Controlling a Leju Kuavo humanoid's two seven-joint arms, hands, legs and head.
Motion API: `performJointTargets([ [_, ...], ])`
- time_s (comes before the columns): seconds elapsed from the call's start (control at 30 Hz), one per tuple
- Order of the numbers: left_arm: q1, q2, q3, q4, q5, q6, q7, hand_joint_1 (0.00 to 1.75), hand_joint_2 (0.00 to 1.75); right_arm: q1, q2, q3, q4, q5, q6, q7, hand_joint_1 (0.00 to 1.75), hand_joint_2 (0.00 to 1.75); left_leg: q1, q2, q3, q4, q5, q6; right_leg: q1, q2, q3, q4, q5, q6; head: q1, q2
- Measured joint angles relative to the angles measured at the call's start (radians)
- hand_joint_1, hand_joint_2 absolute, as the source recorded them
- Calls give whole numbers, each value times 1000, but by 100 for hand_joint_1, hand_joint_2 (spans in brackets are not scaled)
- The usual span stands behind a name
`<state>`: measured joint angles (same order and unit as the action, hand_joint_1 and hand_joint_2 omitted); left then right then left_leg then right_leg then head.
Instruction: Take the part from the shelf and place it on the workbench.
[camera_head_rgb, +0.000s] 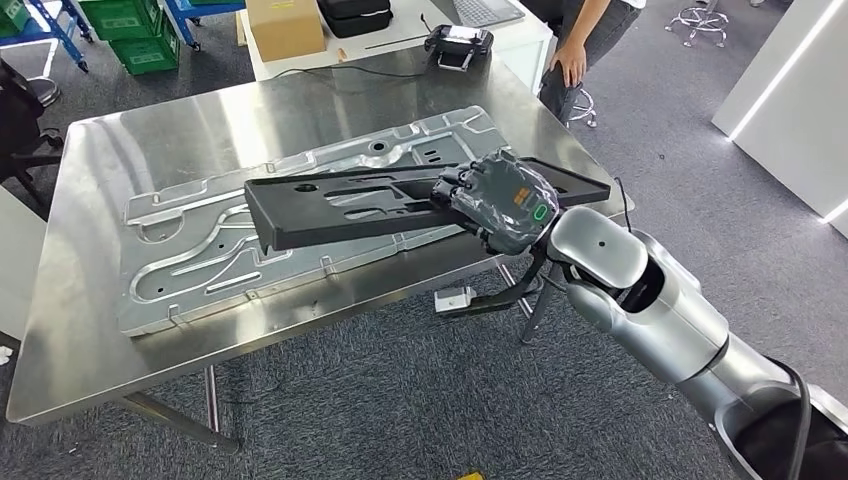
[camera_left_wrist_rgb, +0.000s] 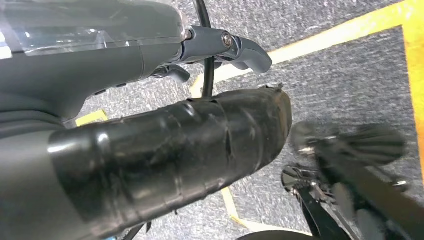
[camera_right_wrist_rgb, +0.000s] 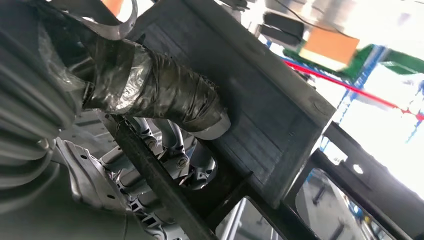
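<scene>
A long black plastic part (camera_head_rgb: 340, 210) is held above a stamped silver metal panel (camera_head_rgb: 200, 260) on the steel workbench (camera_head_rgb: 90, 340). My right hand (camera_head_rgb: 500, 200) grips the part near its right end, fingers wrapped over its edge. In the right wrist view the taped thumb (camera_right_wrist_rgb: 170, 95) presses on the black part (camera_right_wrist_rgb: 270, 110) while lighter grey fingers (camera_right_wrist_rgb: 175, 155) curl under a rib. In the left wrist view my left hand (camera_left_wrist_rgb: 165, 150) hangs over the grey carpet with nothing in it, thumb and fingers apart.
A person (camera_head_rgb: 585, 40) sits at the far right corner of the workbench. Behind it a white table carries a cardboard box (camera_head_rgb: 285, 25) and a black case (camera_head_rgb: 458, 42). Green crates (camera_head_rgb: 130, 35) stand at the far left. Yellow floor tape (camera_left_wrist_rgb: 350, 30) crosses the carpet.
</scene>
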<state>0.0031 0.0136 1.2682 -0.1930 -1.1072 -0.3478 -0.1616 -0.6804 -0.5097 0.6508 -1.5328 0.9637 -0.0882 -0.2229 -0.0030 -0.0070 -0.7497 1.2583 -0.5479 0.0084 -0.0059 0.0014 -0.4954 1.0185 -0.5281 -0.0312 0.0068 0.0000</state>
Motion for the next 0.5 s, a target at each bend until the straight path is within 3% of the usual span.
performJointTargets([
  [0.1,6,0,6,0,-5,-1,-1,0,0,-44,2,15,57,6,8,1,175,175,-8,-1,34,-178,149,21,5,1,39,-1,-37,7,0,0],
  [0.13,7,0,8,0,-5,-1,-2,0,0,-56,3,21,74,9,12,1,175,175,-11,-1,45,-208,178,26,6,1,48,-5,-48,13,0,0],
  [0.17,7,0,9,0,-6,-1,-3,0,0,-67,4,27,89,11,14,2,175,175,-13,-2,53,-222,186,31,7,3,57,-4,-52,18,1,0],
  [0.23,5,-1,10,-1,-6,-2,-4,0,0,-84,6,34,106,13,17,2,175,175,-11,-2,79,-233,173,40,6,3,58,23,-36,29,1,0],
  [0.27,5,-1,11,-1,-6,-1,-4,0,0,-93,6,36,112,13,17,2,175,175,-8,-2,95,-243,168,45,5,3,39,67,-16,32,1,0],
  [0.33,3,-2,12,-1,-6,-1,-4,0,0,-113,8,43,126,20,22,5,175,175,-4,-2,125,-256,155,52,1,3,-40,187,-3,41,1,0],
  [0.37,2,-3,13,-1,-7,-1,-4,0,0,-121,10,49,136,25,29,7,175,175,-3,-4,139,-259,144,54,0,3,-85,241,-24,46,1,0],
  [0.43,1,-4,15,-1,-10,0,-4,0,0,-137,19,67,162,38,51,10,175,175,-1,-7,168,-260,120,52,-5,2,-156,287,-107,55,1,0],
  [0.47,1,-4,16,-1,-12,2,-2,0,0,-146,26,78,179,44,61,10,175,175,0,-9,186,-259,106,50,-7,2,-177,276,-136,58,1,0],
  [0.5,1,-5,17,-1,-17,5,8,0,0,-158,34,90,199,49,70,10,175,175,1,-11,204,-259,93,48,-9,1,-188,243,-136,59,1,0],
])
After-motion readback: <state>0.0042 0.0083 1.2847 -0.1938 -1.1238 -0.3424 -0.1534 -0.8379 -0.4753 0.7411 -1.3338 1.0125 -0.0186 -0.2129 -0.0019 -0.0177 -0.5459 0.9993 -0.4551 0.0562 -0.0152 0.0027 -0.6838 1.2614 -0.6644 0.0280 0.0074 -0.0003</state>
